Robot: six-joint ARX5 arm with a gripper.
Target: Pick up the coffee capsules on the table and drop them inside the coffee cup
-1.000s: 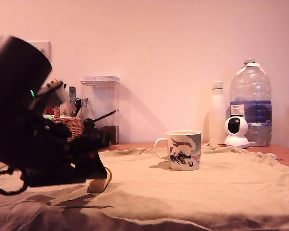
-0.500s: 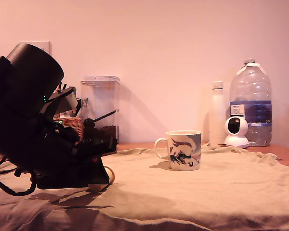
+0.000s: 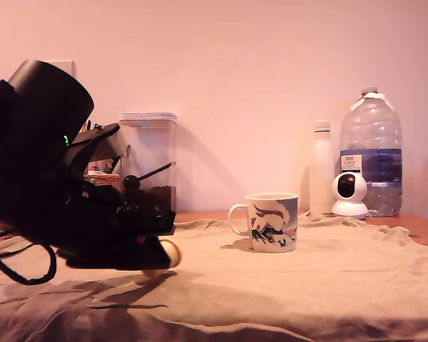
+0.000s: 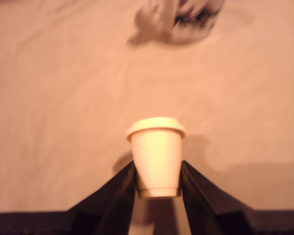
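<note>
Dim, warm pink-orange cast throughout; arm (image 3: pixel 57 192) a near-black silhouette, soft shadows on cloth (image 3: pixel 307 285); wrist view blurred, far mug (image 4: pixel 186 17) smeared, capsule (image 4: pixel 157 156) soft-edged

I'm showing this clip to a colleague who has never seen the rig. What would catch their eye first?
The bulky black arm fills the exterior view's left, its gripper clamped on a cream coffee capsule, lifted just off the tan cloth. Next, the illustrated white coffee cup mid-table, handle toward the arm.
</note>
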